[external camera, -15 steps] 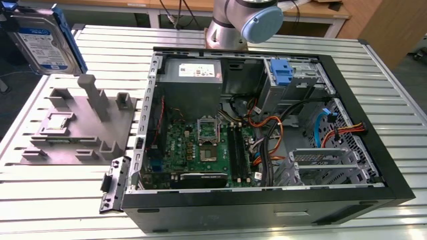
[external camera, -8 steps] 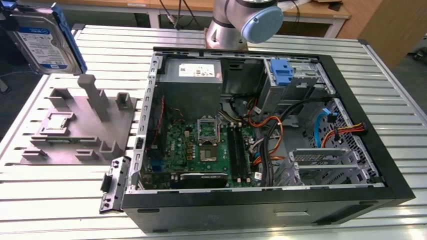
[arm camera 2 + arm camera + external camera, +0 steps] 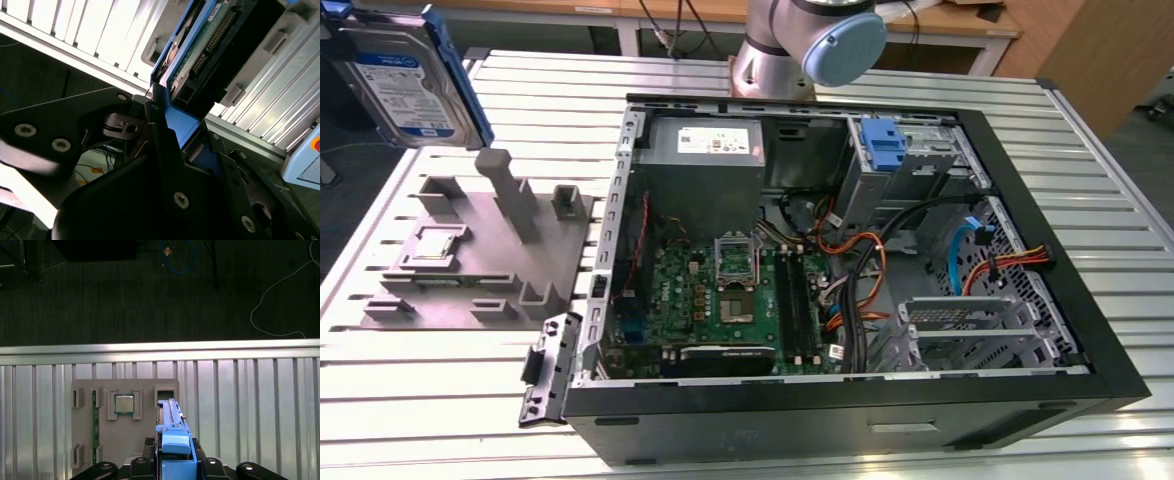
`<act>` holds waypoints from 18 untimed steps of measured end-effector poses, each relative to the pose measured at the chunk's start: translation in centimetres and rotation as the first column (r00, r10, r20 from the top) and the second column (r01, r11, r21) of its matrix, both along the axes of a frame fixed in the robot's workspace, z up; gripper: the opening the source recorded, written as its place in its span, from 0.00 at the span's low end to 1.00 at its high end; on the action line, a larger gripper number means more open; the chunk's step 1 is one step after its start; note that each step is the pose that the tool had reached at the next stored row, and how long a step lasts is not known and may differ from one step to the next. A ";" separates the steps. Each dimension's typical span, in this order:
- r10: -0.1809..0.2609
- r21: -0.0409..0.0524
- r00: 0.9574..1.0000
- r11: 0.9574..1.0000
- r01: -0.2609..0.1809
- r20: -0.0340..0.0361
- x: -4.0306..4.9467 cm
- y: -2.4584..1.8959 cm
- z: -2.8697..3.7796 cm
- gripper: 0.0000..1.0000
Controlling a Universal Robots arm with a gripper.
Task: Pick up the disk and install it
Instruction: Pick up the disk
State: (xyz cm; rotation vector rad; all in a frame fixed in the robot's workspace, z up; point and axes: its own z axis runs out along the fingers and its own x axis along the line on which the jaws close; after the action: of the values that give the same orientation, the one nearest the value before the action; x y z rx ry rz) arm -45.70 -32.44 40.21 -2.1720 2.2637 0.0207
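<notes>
The disk (image 3: pixel 411 88), a silver hard drive with a white-and-blue label and a blue carrier frame, hangs tilted in the air at the exterior view's far left, above the grey parts fixture (image 3: pixel 480 250). In the first wrist view the disk (image 3: pixel 171 425) shows edge-on over the fixture's slot, and my gripper (image 3: pixel 175 464) is shut on its blue frame. The second wrist view shows the disk's underside with its circuit board (image 3: pixel 210 40) and my gripper (image 3: pixel 172 132), whose black fingers (image 3: pixel 162 150) clamp the blue carrier.
An open computer case (image 3: pixel 1107 330) lies on the slatted metal table (image 3: pixel 427 400), with a grey power supply (image 3: pixel 707 145), a blue-latched drive bay (image 3: pixel 887 150) and a motherboard (image 3: pixel 720 290) inside. The fixture holds a processor (image 3: pixel 124 403) and a memory stick (image 3: pixel 93 425). The arm's base (image 3: pixel 801 45) stands behind the case.
</notes>
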 end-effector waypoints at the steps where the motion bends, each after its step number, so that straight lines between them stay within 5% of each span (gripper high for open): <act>1: 0.000 0.000 1.000 1.000 0.000 0.000 0.00 0.00 0.11 0.37; 18: 0.000 0.000 1.000 1.000 0.000 0.000 0.00 0.00 0.54 0.37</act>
State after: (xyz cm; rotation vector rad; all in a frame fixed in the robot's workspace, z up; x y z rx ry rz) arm -45.70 -32.44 40.75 -2.1720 2.2637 0.0207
